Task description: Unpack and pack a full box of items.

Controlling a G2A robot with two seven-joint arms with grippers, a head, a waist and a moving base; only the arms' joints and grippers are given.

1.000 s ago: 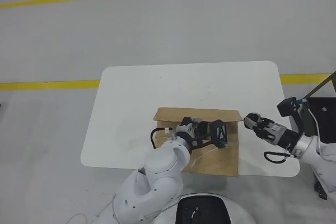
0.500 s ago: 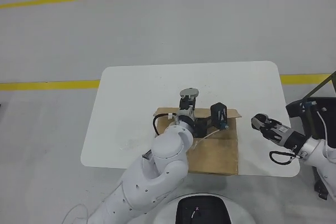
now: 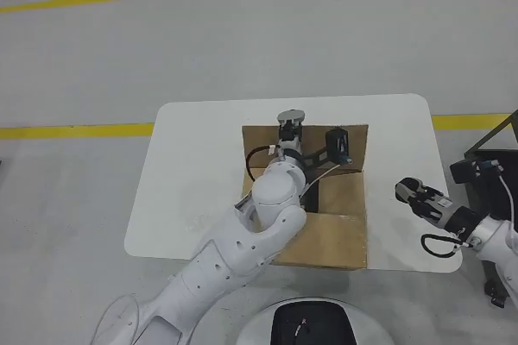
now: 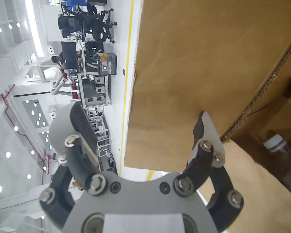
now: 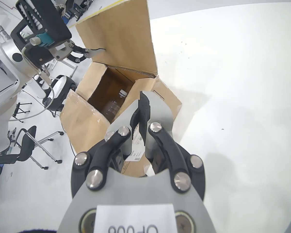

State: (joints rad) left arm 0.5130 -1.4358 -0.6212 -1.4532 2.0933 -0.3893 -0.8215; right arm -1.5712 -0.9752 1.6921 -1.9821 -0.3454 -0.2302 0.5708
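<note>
We see cardboard box [image 3: 341, 241] centre of top view, plastic bottle [image 5: 114, 105] inside. Its far flap [image 4: 196, 49] upright; left gripper [image 4: 133, 115] fingers spread, one tip at flap's inner face, unclamped: we judge flap may spring shut. Centre-right, right gripper [image 3: 407, 188] fingers together, empty.

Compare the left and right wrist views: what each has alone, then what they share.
Left wrist view: the left gripper close up, fingers open, one tip over the face of the raised flap. Right wrist view: the white table, the whole opened box and the right gripper, fingers shut. Both: left gripper by that flap, and a white-capped bottle inside the box.
</note>
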